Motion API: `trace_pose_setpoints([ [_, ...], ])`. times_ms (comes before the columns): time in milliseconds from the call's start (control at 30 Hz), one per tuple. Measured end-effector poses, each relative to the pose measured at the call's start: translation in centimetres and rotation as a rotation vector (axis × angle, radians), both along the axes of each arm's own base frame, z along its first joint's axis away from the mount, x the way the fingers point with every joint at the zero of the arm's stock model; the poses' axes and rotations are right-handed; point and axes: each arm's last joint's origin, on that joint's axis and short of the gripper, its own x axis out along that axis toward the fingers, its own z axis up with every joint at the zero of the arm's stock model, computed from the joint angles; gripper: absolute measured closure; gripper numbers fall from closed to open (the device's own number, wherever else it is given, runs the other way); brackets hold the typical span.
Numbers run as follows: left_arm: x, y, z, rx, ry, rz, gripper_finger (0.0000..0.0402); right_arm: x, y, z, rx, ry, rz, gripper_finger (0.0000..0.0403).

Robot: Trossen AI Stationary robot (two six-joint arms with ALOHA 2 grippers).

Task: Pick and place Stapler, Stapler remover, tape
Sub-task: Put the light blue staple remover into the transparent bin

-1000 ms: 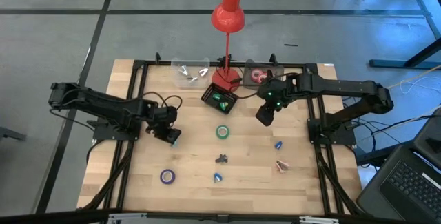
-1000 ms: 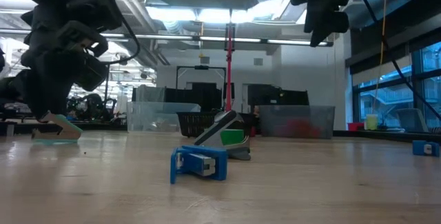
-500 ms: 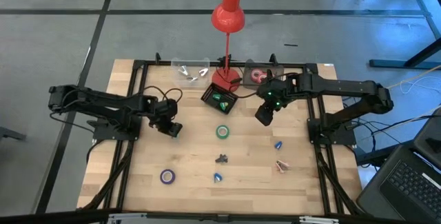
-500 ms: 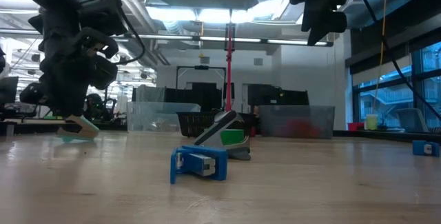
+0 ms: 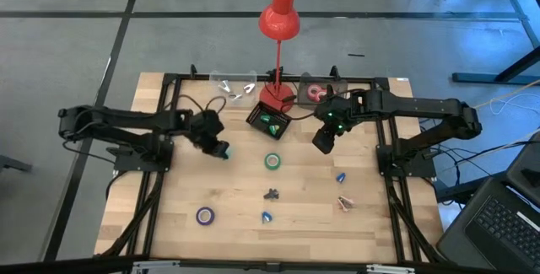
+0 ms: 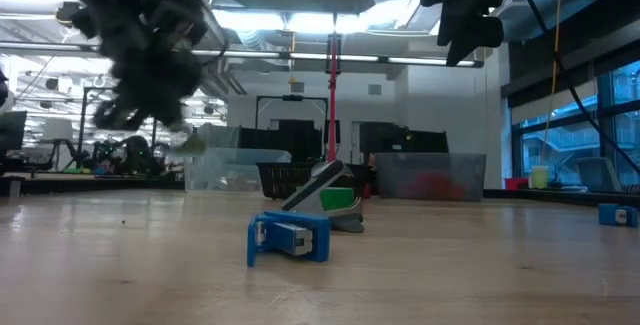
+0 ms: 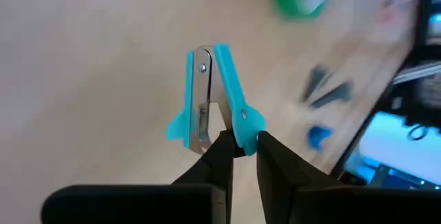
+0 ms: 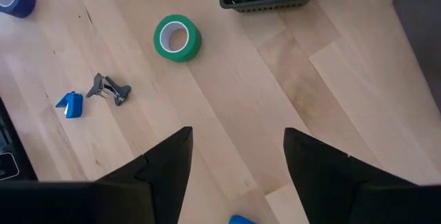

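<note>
While my left hand hung above the desk, its fingers were pinched on the handle end of a light-blue staple remover, which pointed away from my wrist, clear of the wood. From above, that hand sat left of the middle of the desk, with the remover showing as a small teal spot at its tip. From desk height it was lifted well off the surface.

My right hand waited in the air near the back right part of the desk, its fingers spread wide with nothing between them.

A green tape roll lay flat near the centre, just in front of a black mesh basket that held green and yellow pieces. A purple-blue tape roll lay near the front left. A dark metal remover lay in front of the green roll, and a small blue piece lay nearer the front edge. Another blue piece and a pink-and-white item lay on the right side. A red desk lamp stood at the back, between two clear bins; the right bin held a red tape roll.
</note>
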Motion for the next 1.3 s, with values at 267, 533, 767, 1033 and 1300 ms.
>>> trace_pose_setpoints([
  [267,0.1,7.3,5.4,0.284,-0.12,0.106,0.0368,0.0,0.0,0.0,0.0,0.0,0.0,0.0174],
  [533,1.3,17.7,4.9,0.478,0.054,0.129,0.0368,0.0,0.0,0.0,-0.001,0.0,0.003,0.0174],
  [767,4.6,23.0,3.2,0.53,0.275,-0.039,0.0368,-0.1,0.0,-0.1,0.003,0.011,-0.003,0.0174],
  [1033,6.7,25.2,1.6,0.511,0.381,-0.14,0.0367,-0.1,0.0,-0.1,0.012,0.014,-0.023,0.0174],
  [1300,6.4,25.2,1.4,0.552,0.486,-0.17,0.0257,-0.1,0.0,-0.1,0.012,0.015,-0.022,0.0174],
])
